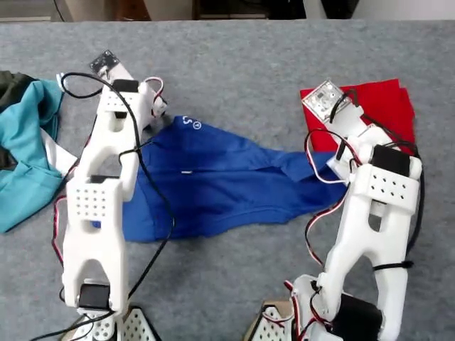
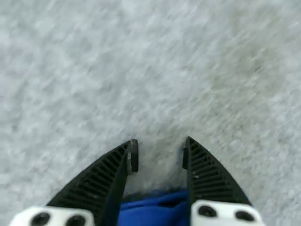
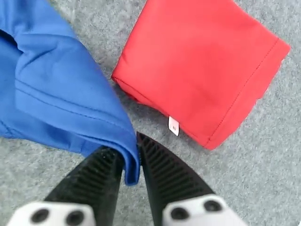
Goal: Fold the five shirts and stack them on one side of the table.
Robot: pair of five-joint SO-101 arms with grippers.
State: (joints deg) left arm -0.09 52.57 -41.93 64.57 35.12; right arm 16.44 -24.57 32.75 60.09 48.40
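Mid surface (image 1: pixel 249 64): blue shirt (image 1: pixel 213 185) lies stretched between arms, likely to spread it flat before folding. Right tool (image 3: pixel 138 155) pinched narrow on its edge, just beside folded red shirt (image 3: pixel 197 70). Left tool (image 2: pixel 160 155) jaws apart, blue cloth low between them; grip uncertain.

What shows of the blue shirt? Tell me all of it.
The blue shirt is plain, soft cloth with stitched hems and a small white mark near one end. It lies unfolded and wrinkled across the middle of the grey table, stretched between the two arms. The jaws of the right arm are shut on one hemmed edge, close beside the folded red shirt. The jaws of the left arm stand open, with blue cloth between their bases.
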